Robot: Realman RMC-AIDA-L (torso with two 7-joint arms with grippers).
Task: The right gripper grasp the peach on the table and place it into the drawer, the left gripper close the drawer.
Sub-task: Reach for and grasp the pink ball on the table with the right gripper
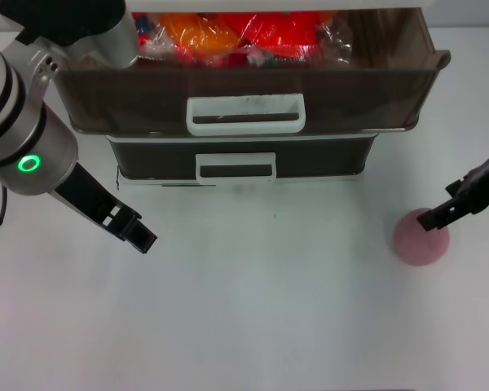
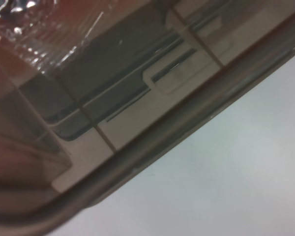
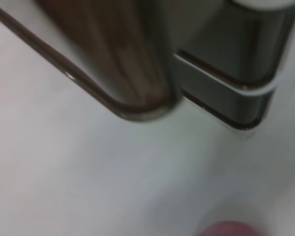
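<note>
Peach (image 1: 420,241) is sitting on the bench (image 1: 269,309), right side, well clear of the drawer (image 1: 244,94). We're hovering our right hand (image 1: 437,218) directly over it for the grasp; can't tell whether it's released or clenched. Drawer is standing pulled out, wrapped items (image 1: 236,37) inside, ready for the drop. We're parking our left hand (image 1: 138,232) out front-left; its state is likewise unclear.

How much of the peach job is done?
Only the start: the drawer is open. The right gripper is over the peach, which sits on the table. Left: lift it, drop it in, then the left gripper shuts the drawer.
</note>
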